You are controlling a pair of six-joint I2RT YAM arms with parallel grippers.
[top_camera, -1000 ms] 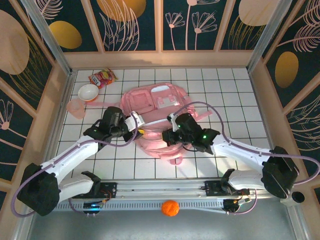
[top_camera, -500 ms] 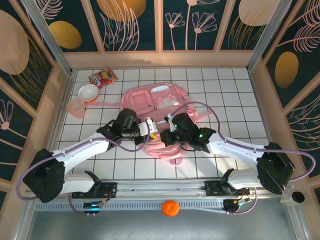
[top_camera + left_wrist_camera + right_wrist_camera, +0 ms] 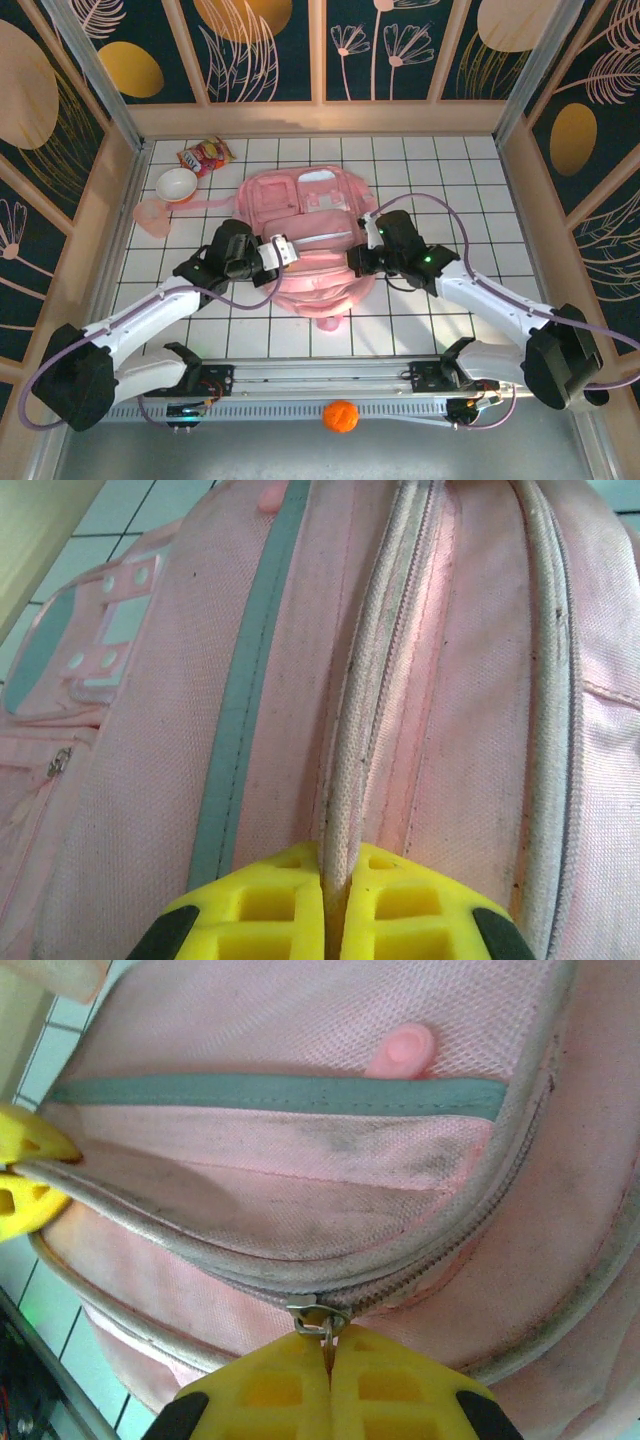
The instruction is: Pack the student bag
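The student bag [image 3: 305, 215], a light-pink backpack, lies in the middle of the tiled table, front pockets facing up. My left gripper [image 3: 289, 249] is at the bag's left side, shut on the grey-white fabric edge [image 3: 352, 740] beside the zipper; its yellow fingers [image 3: 260, 900] pinch that strip. My right gripper [image 3: 353, 262] is at the bag's right side, shut on the metal zipper pull [image 3: 320, 1318]. The zipper [image 3: 430, 1260] is closed to the right of the pull and parted to its left. The left gripper's yellow fingertips [image 3: 25, 1175] show holding the far end of the opening.
A white bowl [image 3: 176, 184], a pink cup [image 3: 152, 215] and a snack packet [image 3: 204, 155] sit at the back left. Wooden walls [image 3: 115, 215] ring the table. An orange ball [image 3: 341, 415] lies in front of the arm bases.
My left gripper has closed on the bag's zipper edge. My right gripper has moved to the right with the zipper pull, and the bag's top has stretched out between the two grippers.
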